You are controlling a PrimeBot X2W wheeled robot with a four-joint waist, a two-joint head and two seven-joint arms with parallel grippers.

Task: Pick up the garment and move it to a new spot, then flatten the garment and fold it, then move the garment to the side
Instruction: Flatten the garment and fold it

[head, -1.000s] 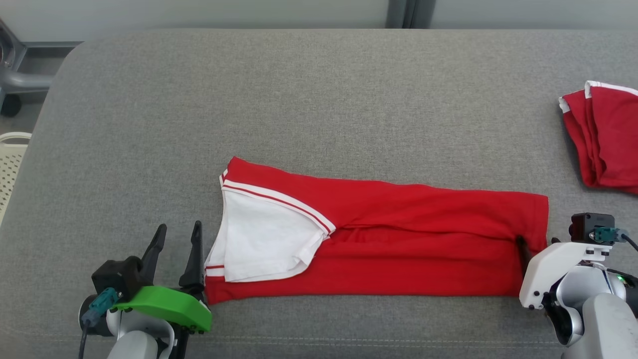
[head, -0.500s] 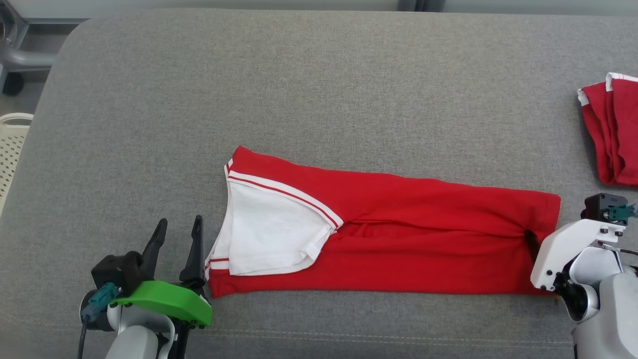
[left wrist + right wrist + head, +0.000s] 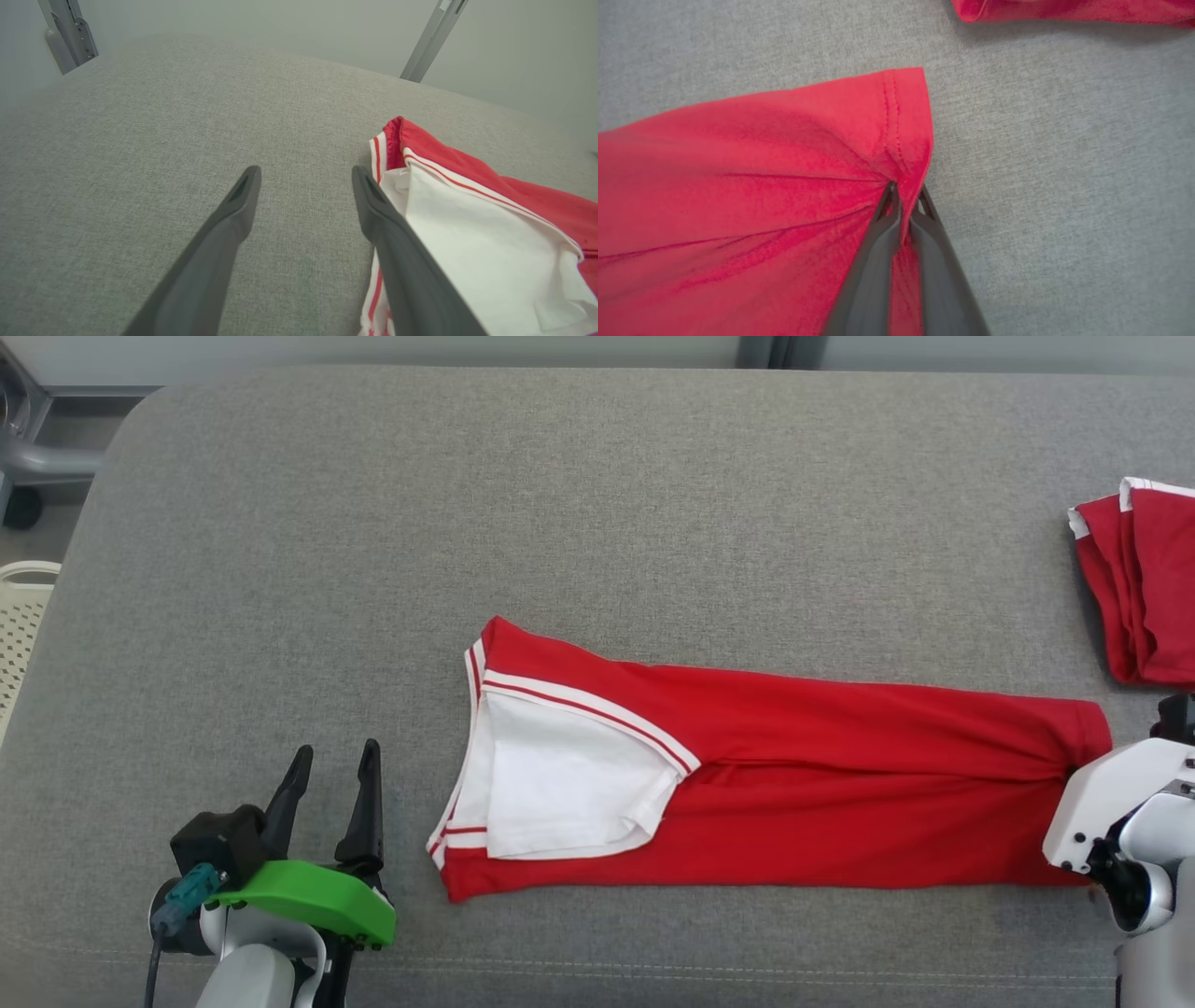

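Red garment (image 3: 840,784) is sliding toward my right: a second ago its striped end was lying right against my left claw (image 3: 337,751), now a strip of bare cushion (image 3: 560,504) is showing between them. Head camera is also shifting a little, so not all of that is the cloth. My right claw (image 3: 906,187) was apart a second ago and is now pinching together on the garment's right hem, about midway along that short edge. In the right wrist view the cloth is bunching into creases that are fanning out from the fingertips. In the head view I am seeing just that claw's white housing at the hem, with the fingers hidden. My left claw is standing apart, holding nothing, fingers pointing away from me, low over the cushion; cannot tell if it is touching down. Garment is lying flat as a long folded strip across the near middle of the cushion, running left to right, with a white panel and a red-and-white striped band at the left end and the stitched hem at the right end. Second red piece (image 3: 1139,588) is lying folded at the far right, apart from the garment. White basket (image 3: 19,635) is peeking in at the left, off the cushion
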